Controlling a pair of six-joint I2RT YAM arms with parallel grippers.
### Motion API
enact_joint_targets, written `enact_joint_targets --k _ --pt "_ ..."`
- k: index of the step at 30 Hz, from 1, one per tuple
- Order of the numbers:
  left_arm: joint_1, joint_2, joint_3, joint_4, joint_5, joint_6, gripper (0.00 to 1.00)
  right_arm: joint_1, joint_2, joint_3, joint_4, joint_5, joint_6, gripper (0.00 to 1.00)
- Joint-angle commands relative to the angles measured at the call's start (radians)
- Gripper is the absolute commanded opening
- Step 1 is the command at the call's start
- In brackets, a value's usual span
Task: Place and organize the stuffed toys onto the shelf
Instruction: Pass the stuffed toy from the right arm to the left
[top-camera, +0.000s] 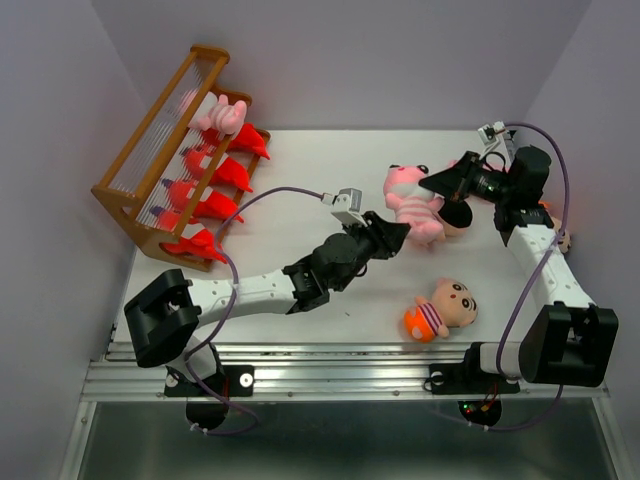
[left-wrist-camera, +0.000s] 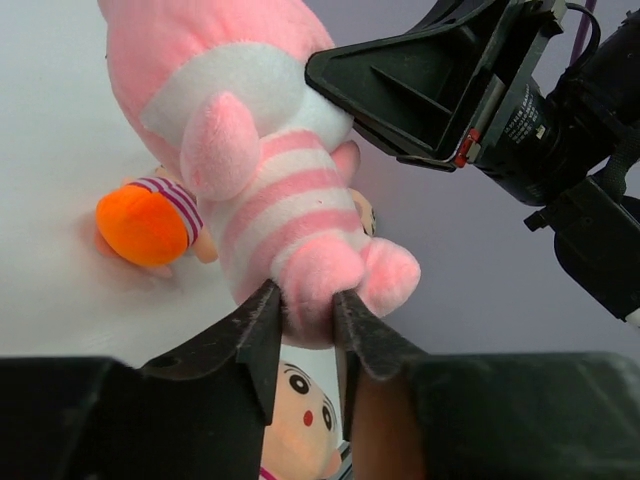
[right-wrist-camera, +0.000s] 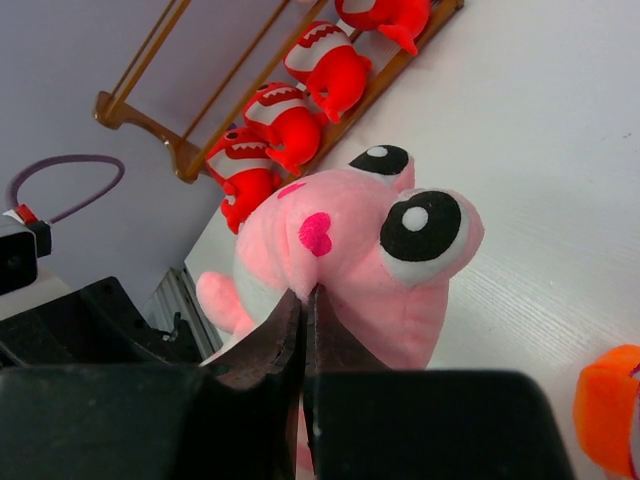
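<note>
Mid-table, left hand pinches the pink pig low, right hand its head.

The pink striped pig is soft, fuzzy plush cloth. The red monsters and the boy doll are the same napped fabric. The left claw and right claw look like matt black plastic. The shelf is smooth, slightly glossy brown wood; the worktop is matt white, faintly grained. The rail at its near edge is brushed metal.
</note>
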Motion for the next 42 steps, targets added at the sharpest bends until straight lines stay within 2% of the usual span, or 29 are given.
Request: enact_joint_targets --k 1,3,7,8,11,12,14,16,17,20,21,24,28,34,36,42 --pt "-0.002 0.002 0.045 0.092 -0.03 0.041 0.33 0.013 -0.039 -0.012 0.063 -0.03 0.021 0.01" --pt "-0.002 0.002 0.048 0.1 -0.026 0.048 0.27 0.013 -0.042 -0.017 0.068 -0.033 0.026 0.01" --pt "-0.002 0.008 0.054 0.103 -0.017 0.062 0.03 0.013 -0.05 -0.026 0.077 -0.036 0.031 0.01" --pt "-0.002 0.008 0.054 0.104 -0.017 0.067 0.0 0.013 -0.052 -0.026 0.077 -0.038 0.031 0.01" --pt "-0.002 -0.006 0.039 0.103 -0.023 0.091 0.0 0.013 -0.058 -0.031 0.067 -0.038 0.014 0.02" --pt "-0.002 -0.021 0.031 0.1 -0.038 0.097 0.0 0.013 -0.059 -0.031 0.059 -0.036 0.005 0.11" --pt "-0.002 -0.044 0.01 0.095 -0.059 0.119 0.0 0.013 -0.062 -0.023 0.037 -0.035 -0.017 0.22" --pt "-0.002 -0.088 -0.034 0.074 -0.099 0.128 0.0 0.013 -0.062 -0.014 -0.002 -0.038 -0.057 0.47" --pt "-0.002 -0.126 -0.068 0.051 -0.115 0.134 0.0 0.013 -0.062 0.0 -0.031 -0.035 -0.087 0.64" --pt "-0.002 -0.193 -0.12 0.019 -0.174 0.14 0.0 0.013 -0.062 0.027 -0.078 -0.007 -0.144 0.88" --pt "-0.002 -0.238 -0.151 -0.013 -0.194 0.142 0.0 0.013 -0.068 0.038 -0.087 0.002 -0.152 1.0" --pt "-0.002 -0.311 -0.189 -0.078 -0.286 0.148 0.0 0.013 -0.084 0.046 -0.099 0.05 -0.176 1.0" --pt "-0.004 -0.415 -0.17 -0.314 -0.482 0.104 0.0 0.013 -0.122 -0.003 -0.101 0.08 -0.215 1.0" --pt "0.024 -0.418 -0.062 -0.615 -0.679 0.013 0.0 -0.007 -0.11 -0.106 -0.101 0.076 -0.29 1.0" --pt "0.05 -0.409 -0.036 -0.679 -0.699 -0.037 0.0 -0.007 -0.089 -0.135 -0.099 0.056 -0.317 1.0" --pt "0.182 -0.368 0.088 -0.825 -0.731 -0.057 0.0 -0.018 -0.041 -0.167 -0.101 -0.002 -0.357 1.0"
